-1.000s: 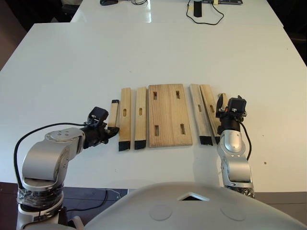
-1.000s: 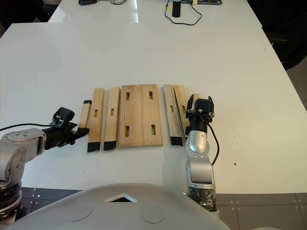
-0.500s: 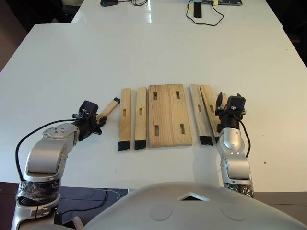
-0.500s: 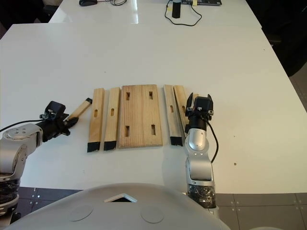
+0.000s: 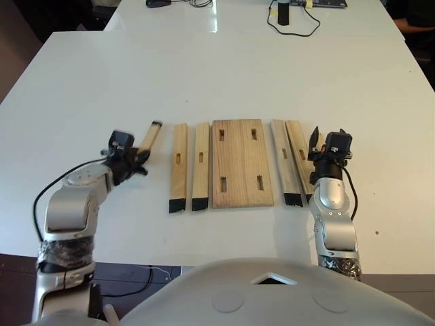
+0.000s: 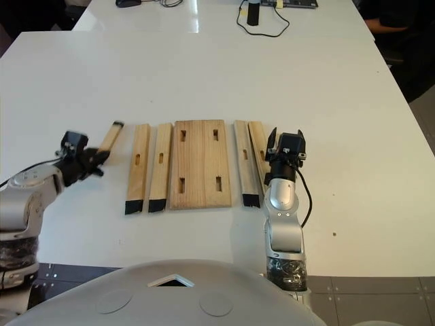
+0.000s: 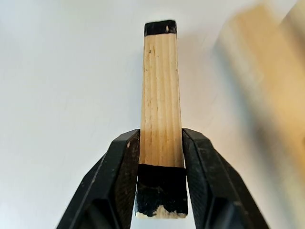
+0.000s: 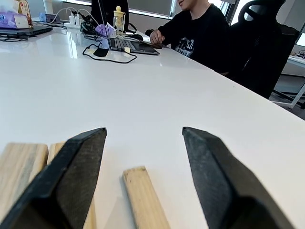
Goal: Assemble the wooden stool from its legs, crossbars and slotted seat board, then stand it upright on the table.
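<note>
The left end effector [image 7: 161, 139], clamped on the short black-tipped wooden crossbar [image 7: 160, 86], has pulled it leftward; the assembly is only beginning.

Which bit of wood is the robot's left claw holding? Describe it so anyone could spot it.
On the white table, find the wide seat board. Beyond the two slotted legs on its left, the left gripper pinches a short crossbar: slanted, slotless, black at both ends.

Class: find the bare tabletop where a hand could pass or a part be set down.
Free: the table between the seat board and its far edge; also right of the right gripper. Crowded: the legs close beside the board.
</note>
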